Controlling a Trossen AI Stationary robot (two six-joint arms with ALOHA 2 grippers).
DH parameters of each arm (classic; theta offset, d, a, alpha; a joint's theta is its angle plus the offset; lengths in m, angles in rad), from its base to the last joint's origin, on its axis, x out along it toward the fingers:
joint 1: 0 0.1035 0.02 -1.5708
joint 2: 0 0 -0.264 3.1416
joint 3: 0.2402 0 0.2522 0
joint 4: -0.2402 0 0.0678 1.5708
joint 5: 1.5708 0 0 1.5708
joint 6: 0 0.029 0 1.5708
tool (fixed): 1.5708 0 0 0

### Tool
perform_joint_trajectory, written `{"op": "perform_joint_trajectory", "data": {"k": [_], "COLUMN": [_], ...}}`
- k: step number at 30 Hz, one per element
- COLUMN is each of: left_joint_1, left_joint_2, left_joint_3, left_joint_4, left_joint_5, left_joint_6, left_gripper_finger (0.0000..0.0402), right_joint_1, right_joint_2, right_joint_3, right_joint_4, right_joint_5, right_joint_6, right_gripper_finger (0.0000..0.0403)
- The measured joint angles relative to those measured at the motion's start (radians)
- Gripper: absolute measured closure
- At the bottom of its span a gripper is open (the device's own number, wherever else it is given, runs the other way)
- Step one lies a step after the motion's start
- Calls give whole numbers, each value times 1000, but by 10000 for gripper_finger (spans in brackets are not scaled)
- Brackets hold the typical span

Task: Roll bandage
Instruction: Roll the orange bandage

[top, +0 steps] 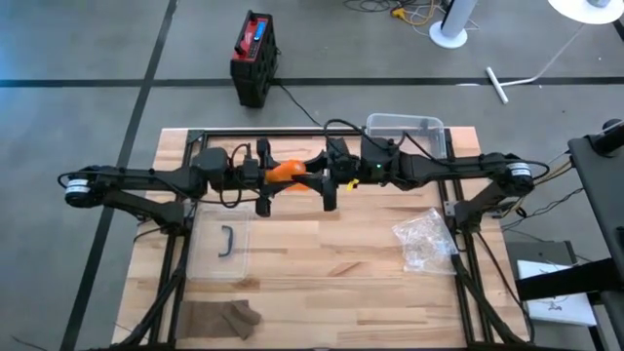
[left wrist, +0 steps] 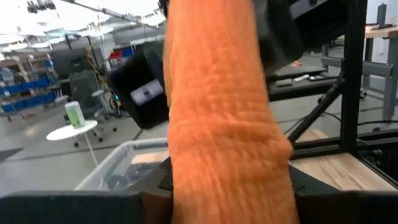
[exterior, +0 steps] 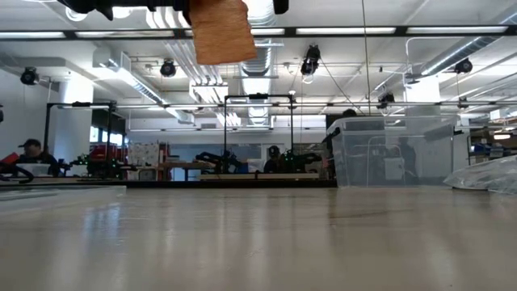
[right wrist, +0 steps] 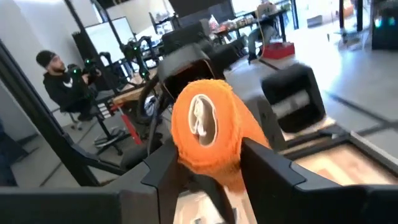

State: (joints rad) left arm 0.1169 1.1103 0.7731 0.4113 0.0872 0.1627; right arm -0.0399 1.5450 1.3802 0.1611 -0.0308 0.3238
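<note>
An orange bandage (left wrist: 227,124) fills the middle of the left wrist view, held in the left gripper (top: 265,174). In the high view it is seen at upper centre of the frame, raised above the table (top: 322,258) between the 2 grippers. The right gripper (top: 322,182) is seen with its fingers (right wrist: 273,171) part open around the rolled end; whether they press it cannot be told.

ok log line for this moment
stage: rolling midair | left hand: gripping orange bandage | right hand: around roll end | strip hangs above table
</note>
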Motion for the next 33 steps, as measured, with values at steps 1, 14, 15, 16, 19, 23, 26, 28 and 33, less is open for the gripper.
{"op": "perform_joint_trajectory", "data": {"k": [1, 14, 15, 16, 19, 23, 26, 28, 33], "left_joint_1": [0, 0, 0, 0, -1, -5, -10, -12, -13], "left_joint_2": [0, -23, -36, -49, -107, -187, -224, -235, -217], "left_joint_3": [0, 0, 0, 0, 1, 4, 2, 1, -3], "left_joint_4": [-7, -53, -71, -86, -151, -259, -326, -350, -353], "left_joint_5": [0, 4, 2, -5, -61, -89, -109, -125, -206], "left_joint_6": [-5, 13, 26, 34, 73, 143, 181, 195, 196], "left_gripper_finger": [285, 285, 285, 285, 280, 254, 226, 206, 164], "right_joint_1": [0, -2, -2, -2, -2, 4, 5, 5, 5], "right_joint_2": [6, 88, 88, 87, 69, 36, 8, -3, -21], "right_joint_3": [6, 52, 52, 52, 52, 51, 52, 46, 7], "right_joint_4": [-1, 26, 30, 39, 39, 54, 93, 141, 195], "right_joint_5": [0, 1, 1, 1, 15, 37, 43, 49, 53], "right_joint_6": [-6, -40, -41, -44, -41, -37, -23, -3, 33], "right_gripper_finger": [250, 364, 378, 384, 383, 384, 384, 384, 384]}}
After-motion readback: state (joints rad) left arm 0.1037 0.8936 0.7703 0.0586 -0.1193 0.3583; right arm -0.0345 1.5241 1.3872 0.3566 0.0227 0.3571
